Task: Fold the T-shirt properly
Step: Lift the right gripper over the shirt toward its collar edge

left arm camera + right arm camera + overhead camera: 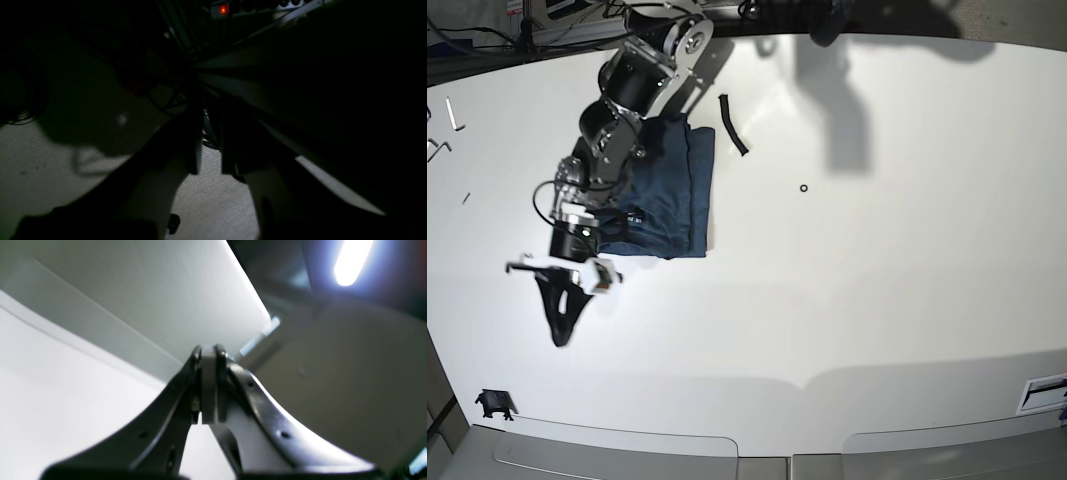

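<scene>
T-shirt (670,190): folded to a compact dark navy rectangle on the white table (877,300), upper left in the base view. Long axis runs toward and away from that camera; which end is the neck, cannot tell. Right arm partly overlaps its left side. Right gripper (560,335) sits past the near-left corner, jaws pressed together, empty. Left gripper (210,166): narrow gap, nothing held, over carpet.

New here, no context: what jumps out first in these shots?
A folded navy T-shirt lies on the white table, upper left in the base view, partly under the right arm. The right gripper hangs shut and empty in front of the shirt. The left wrist view is nearly black.
</scene>
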`<action>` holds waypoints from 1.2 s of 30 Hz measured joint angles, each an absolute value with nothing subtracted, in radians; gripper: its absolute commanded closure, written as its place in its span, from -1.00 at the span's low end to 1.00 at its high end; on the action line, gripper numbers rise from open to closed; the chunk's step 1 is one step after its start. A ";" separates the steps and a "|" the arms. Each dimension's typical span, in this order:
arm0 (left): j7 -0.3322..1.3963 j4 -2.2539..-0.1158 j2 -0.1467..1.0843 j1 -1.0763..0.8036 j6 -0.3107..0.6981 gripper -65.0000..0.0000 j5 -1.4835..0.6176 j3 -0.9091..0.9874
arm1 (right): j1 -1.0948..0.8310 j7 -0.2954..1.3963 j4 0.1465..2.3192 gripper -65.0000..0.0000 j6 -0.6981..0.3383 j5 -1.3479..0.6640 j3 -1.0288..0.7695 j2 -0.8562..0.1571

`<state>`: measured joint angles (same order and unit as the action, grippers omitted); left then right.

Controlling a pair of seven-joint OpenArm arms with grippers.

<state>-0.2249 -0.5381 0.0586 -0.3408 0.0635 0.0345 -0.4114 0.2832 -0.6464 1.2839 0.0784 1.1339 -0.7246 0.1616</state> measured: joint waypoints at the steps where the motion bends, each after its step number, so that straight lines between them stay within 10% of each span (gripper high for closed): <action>1: -0.225 -0.538 0.059 -0.341 0.064 0.75 0.034 -0.411 | 0.283 -0.645 1.284 1.00 0.078 1.134 -0.767 0.162; 10: -0.225 -0.538 0.058 -0.341 0.064 0.75 0.035 -0.411 | 0.286 -0.648 1.282 1.00 0.009 1.500 -1.074 0.162; 36: -0.225 -0.538 0.059 -0.341 0.064 0.75 0.034 -0.411 | -0.065 -0.748 1.205 1.00 -0.069 1.375 -1.159 0.154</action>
